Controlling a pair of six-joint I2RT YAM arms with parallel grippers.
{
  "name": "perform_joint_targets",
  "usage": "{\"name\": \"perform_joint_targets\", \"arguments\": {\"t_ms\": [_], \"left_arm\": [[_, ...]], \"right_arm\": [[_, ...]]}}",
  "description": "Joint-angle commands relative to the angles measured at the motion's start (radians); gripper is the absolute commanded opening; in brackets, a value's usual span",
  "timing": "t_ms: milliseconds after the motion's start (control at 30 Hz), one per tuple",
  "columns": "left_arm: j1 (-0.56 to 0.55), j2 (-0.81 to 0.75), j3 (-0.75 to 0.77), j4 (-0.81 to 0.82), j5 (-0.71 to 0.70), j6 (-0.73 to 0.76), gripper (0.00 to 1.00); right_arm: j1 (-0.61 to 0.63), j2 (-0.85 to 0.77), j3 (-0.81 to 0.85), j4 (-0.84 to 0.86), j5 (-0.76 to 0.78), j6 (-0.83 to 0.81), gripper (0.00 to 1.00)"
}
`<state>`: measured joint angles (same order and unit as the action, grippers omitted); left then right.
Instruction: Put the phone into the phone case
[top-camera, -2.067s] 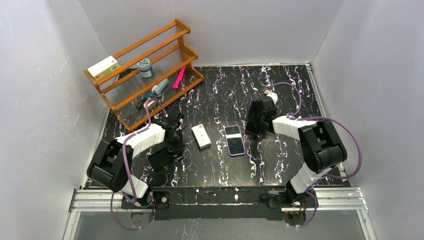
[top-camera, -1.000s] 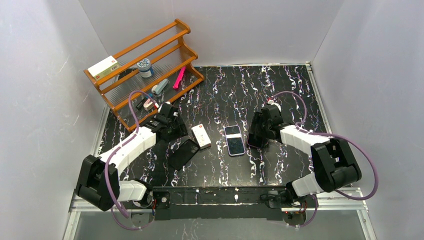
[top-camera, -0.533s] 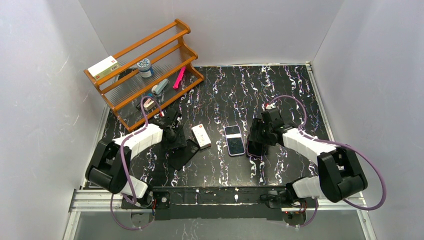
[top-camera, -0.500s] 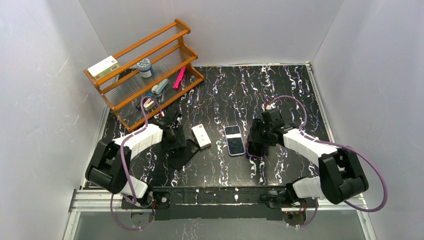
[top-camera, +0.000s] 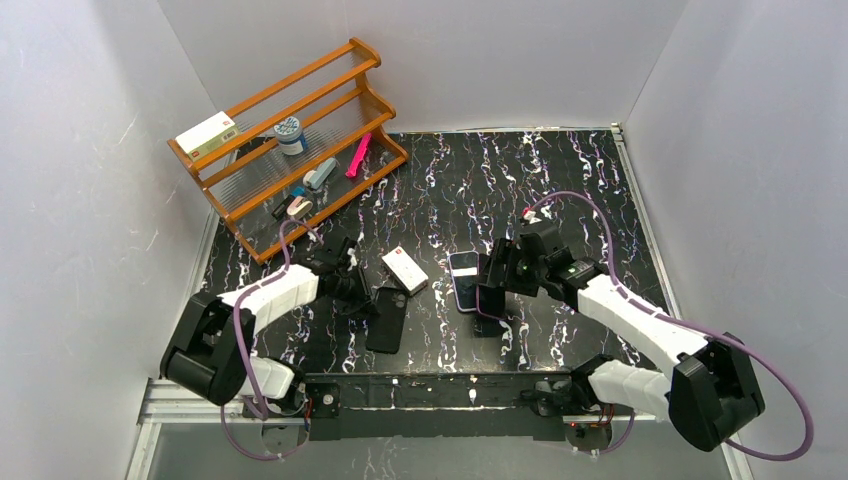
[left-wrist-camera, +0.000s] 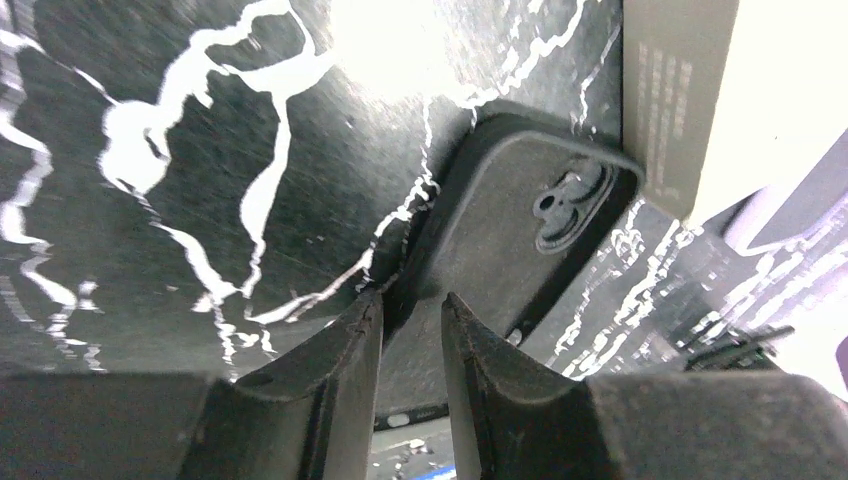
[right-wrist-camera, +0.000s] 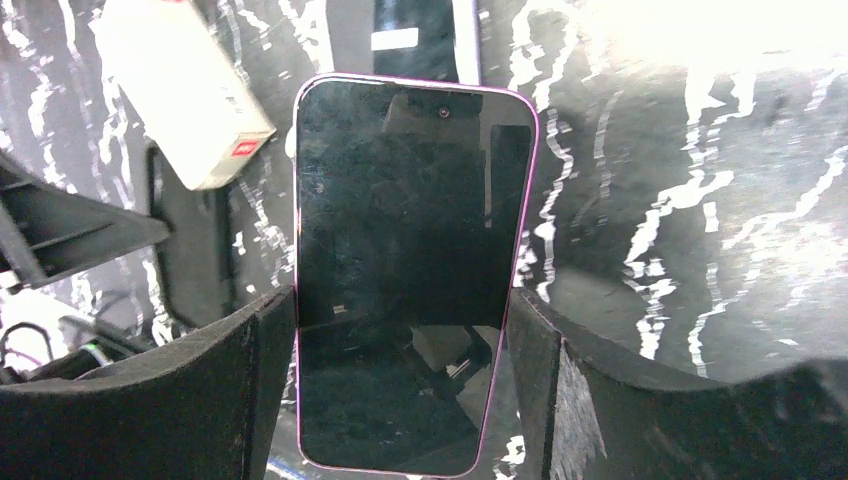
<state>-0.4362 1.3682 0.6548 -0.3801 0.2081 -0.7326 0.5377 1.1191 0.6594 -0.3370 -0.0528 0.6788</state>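
Note:
The phone (top-camera: 463, 279), dark screen up with a pink rim, is at the table's middle. My right gripper (top-camera: 483, 297) is shut on it about midway along; in the right wrist view the phone (right-wrist-camera: 410, 250) fills the gap and both fingers (right-wrist-camera: 255, 360) press its long edges. The black phone case (top-camera: 388, 318) lies left of the phone, roughly lengthwise. My left gripper (top-camera: 362, 296) is at its far left edge. In the left wrist view my gripper (left-wrist-camera: 410, 300) is part open around the rim of the case (left-wrist-camera: 520, 220), whose camera cutout shows.
A white box (top-camera: 405, 270) lies between the case and the phone; it also shows in the right wrist view (right-wrist-camera: 180, 100). A wooden rack (top-camera: 290, 140) with several small items stands at the back left. Grey walls enclose the table.
My left gripper has dragged the case nearer and to the right, turning it lengthwise. My right gripper has lifted the phone it already held and carried it left.

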Motion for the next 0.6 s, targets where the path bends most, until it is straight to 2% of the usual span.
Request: {"name": "perform_joint_targets", "arguments": {"t_ms": [0,133,233,300,400,567], "left_arm": [[-0.018,-0.04,-0.074,0.08,0.16,-0.13,0.26],[-0.028,-0.077,-0.153,0.226,0.263,-0.247,0.27],[-0.027,-0.127,-0.157,0.245,0.254,-0.269,0.34],[-0.024,-0.152,-0.122,0.197,0.209,-0.236,0.37],[0.003,-0.178,-0.045,0.092,0.114,-0.164,0.54],[0.054,-0.267,0.145,-0.074,-0.06,-0.062,0.69]], "right_arm": [[0.085,-0.036,0.065,0.082,-0.011,0.109,0.44],[0.182,-0.008,0.081,0.144,-0.001,0.17,0.45],[0.258,0.042,0.108,0.176,0.026,0.201,0.45],[0.304,0.082,0.131,0.199,0.033,0.217,0.44],[0.378,0.143,0.178,0.225,0.047,0.222,0.45],[0.453,0.223,0.225,0.284,0.073,0.211,0.44]]}}
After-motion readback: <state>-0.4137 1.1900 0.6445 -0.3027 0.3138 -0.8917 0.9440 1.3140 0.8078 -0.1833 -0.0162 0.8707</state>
